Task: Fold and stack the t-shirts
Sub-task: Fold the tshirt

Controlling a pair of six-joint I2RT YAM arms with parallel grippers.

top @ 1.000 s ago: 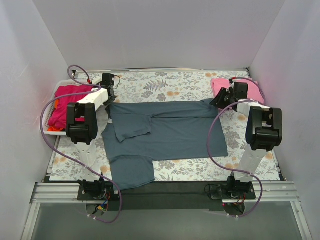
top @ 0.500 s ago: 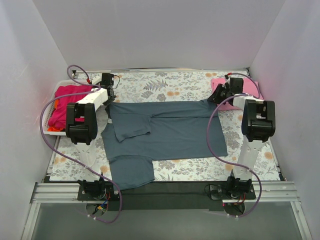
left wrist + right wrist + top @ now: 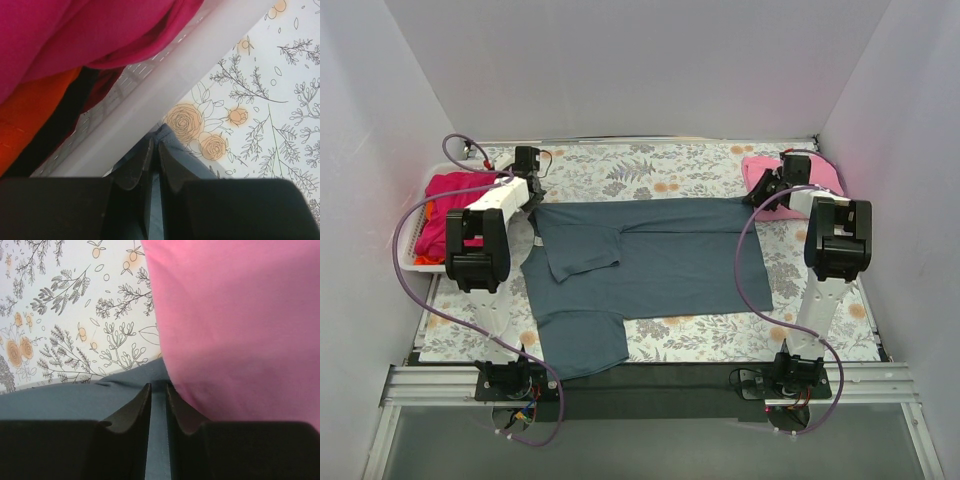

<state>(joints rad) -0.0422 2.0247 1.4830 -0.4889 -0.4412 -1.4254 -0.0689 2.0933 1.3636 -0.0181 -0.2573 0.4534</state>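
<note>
The grey shirt (image 3: 650,265) lies spread on the table (image 3: 670,340), with one sleeve folded onto its body and the other sleeve at the near edge. The left arm (image 3: 480,250) and the right arm (image 3: 835,250) rise from their bases and bend forward to its far corners. The left fingers (image 3: 135,170) pinch the corner beside the basket (image 3: 165,75) with the magenta shirt (image 3: 460,188) and the orange shirt (image 3: 30,130), and the right fingers (image 3: 132,412) pinch the corner just beside the pink shirt (image 3: 815,175).

I count four t-shirts: one slate blue-grey shirt (image 3: 660,265) spread out mid-frame, one pink shirt (image 3: 820,175) at the upper right, and one magenta shirt (image 3: 455,188) and one orange-red shirt (image 3: 30,135) bunched at the left. One white basket (image 3: 160,92) holds those last two. There are two robot arms, a left arm (image 3: 480,240) and a right arm (image 3: 835,240), and one floral-printed table (image 3: 620,165).
</note>
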